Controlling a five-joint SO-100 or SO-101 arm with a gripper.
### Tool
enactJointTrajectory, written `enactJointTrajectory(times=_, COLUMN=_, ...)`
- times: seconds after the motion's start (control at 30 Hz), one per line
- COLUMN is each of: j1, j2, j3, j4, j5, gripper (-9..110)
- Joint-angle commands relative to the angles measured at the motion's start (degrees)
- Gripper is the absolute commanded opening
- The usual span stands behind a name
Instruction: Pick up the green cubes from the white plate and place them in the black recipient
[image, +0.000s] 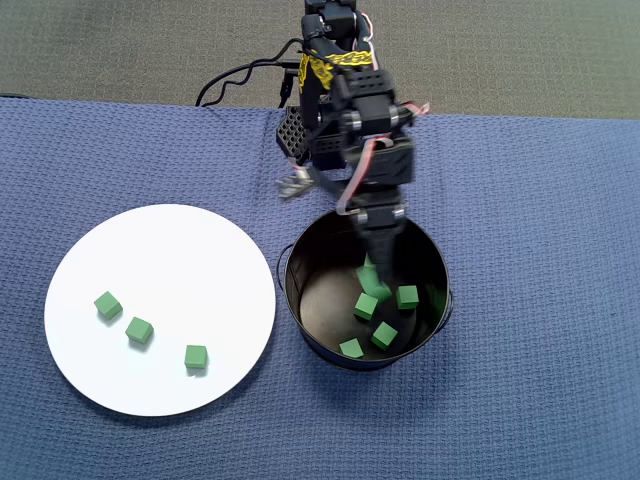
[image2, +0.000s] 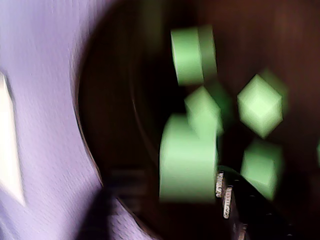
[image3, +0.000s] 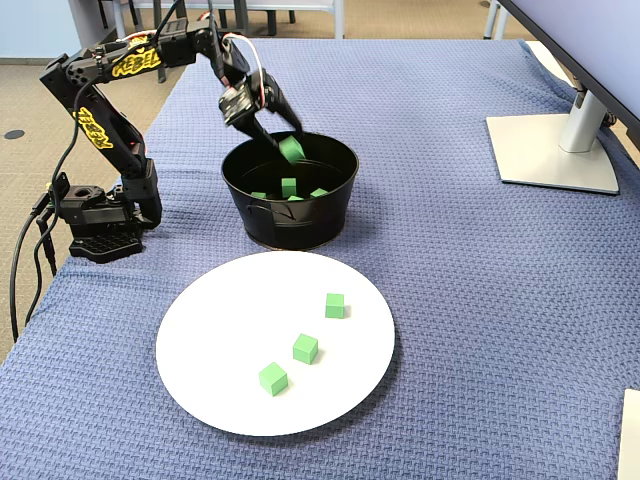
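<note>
Table cloth (image3: 480, 300): blue, woven; it carries everything.
White plate (image3: 200, 330): near side in the fixed view, left of the pot in the overhead view; three green cubes (image3: 305, 348) wait on it, well apart, so each leaves room for the fingers.
Black recipient (image3: 300, 215): just beyond the plate; five cubes lie loose on its bottom.
Gripper (image3: 291, 148): lowered over the pot's mouth, letting go of one green cube, probably so the drop is short and it cannot bounce out.
</note>
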Motion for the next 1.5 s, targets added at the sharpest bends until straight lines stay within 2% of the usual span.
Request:
enactJointTrajectory(times=0.0, j1=-0.3, j2=2.0, j3=-3.4, j4=0.4, j5=-0.4, gripper=37)
enactJointTrajectory(times=0.13, j1=9.1, j2=4.5, j3=-4.7, j4=0.4, j5=-3.0, gripper=31)
enactJointTrajectory(times=0.23, j1=23.4, j2=4.3, j3=-7.5, j4=5.2, j5=-3.8, gripper=24)
enactJointTrajectory(times=0.33, j1=37.6, j2=-0.1, j3=-4.7, j4=-1.9, j5=-3.2, gripper=21)
enactJointTrajectory(times=0.43, j1=44.7, j2=-10.4, j3=-6.2, j4=-5.7, j5=-1.2, gripper=17)
enactJointTrajectory(times=0.57, j1=44.5, j2=-23.6, j3=-16.3, j4=-3.3, j5=-4.0, gripper=15)
enactJointTrajectory(times=0.77, j1=43.9, j2=-38.1, j3=-29.4, j4=-2.3, j5=0.3, gripper=17)
enactJointTrajectory(times=1.03, j1=41.1, j2=-49.9, j3=-45.9, j4=5.3, j5=1.8, gripper=25)
enactJointTrajectory(times=1.23, j1=39.7, j2=-61.3, j3=-64.6, j4=16.0, j5=6.4, gripper=25)
enactJointTrajectory(times=1.47, j1=38.1, j2=-69.5, j3=-79.2, j4=24.2, j5=1.3, gripper=25)
